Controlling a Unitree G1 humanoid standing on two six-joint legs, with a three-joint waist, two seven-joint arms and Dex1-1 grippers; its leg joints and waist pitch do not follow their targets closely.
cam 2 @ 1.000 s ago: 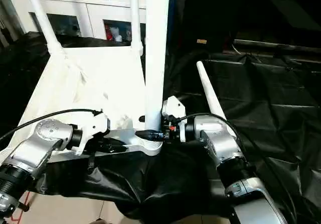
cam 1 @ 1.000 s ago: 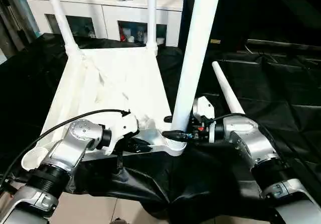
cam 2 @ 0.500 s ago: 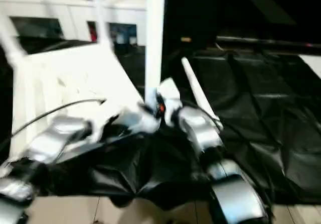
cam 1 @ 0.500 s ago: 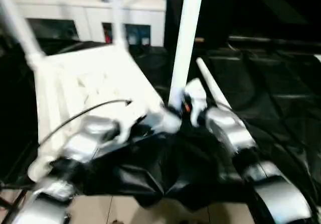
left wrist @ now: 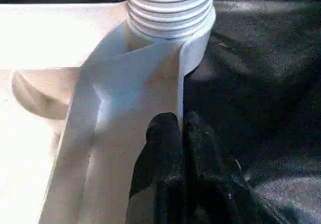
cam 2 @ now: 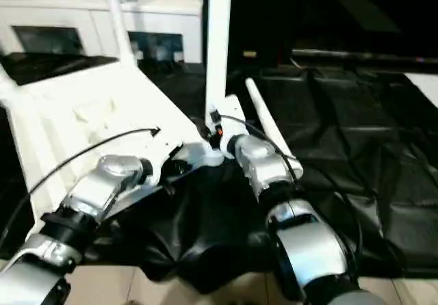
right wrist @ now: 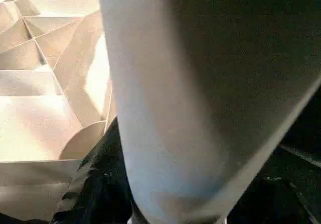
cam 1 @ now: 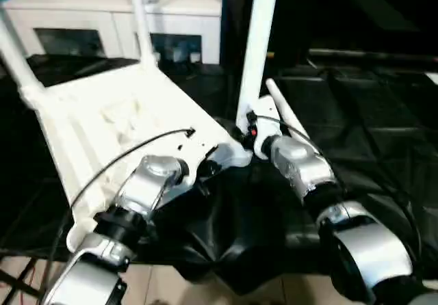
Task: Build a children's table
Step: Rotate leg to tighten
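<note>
The white tabletop [cam 1: 130,124] is seen lying upside down, its ribbed underside turned up, on black sheeting [cam 1: 369,134] that covers the surface beneath. Two white legs are seen standing in the far corner sockets: one [cam 1: 17,55] at the far left corner and one [cam 1: 137,21] at the far right corner. A third leg [cam 1: 259,45] is held upright at the near right corner socket [cam 1: 236,156], and its threaded end [left wrist: 170,5] is shown seated in the rounded socket in the left wrist view. A fourth leg [cam 1: 284,113] is left lying loose on the black sheeting, just beside the right arm and apart from the tabletop.

The left tool [left wrist: 180,133] is found at the near edge of the tabletop, just short of that socket. Its two black fingers [left wrist: 160,143] are pressed together on the thin upright rim wall of the tabletop, one on each side of it. The right tool [cam 1: 248,133] is placed at the base of the upright third leg, right at the socket. In the right wrist view the leg is seen very close, with one black finger [right wrist: 95,184] showing beside it; this tool is closed on the leg.

A white cabinet [cam 1: 109,18] with glass doors is seen beyond the tabletop, with small objects on top.
</note>
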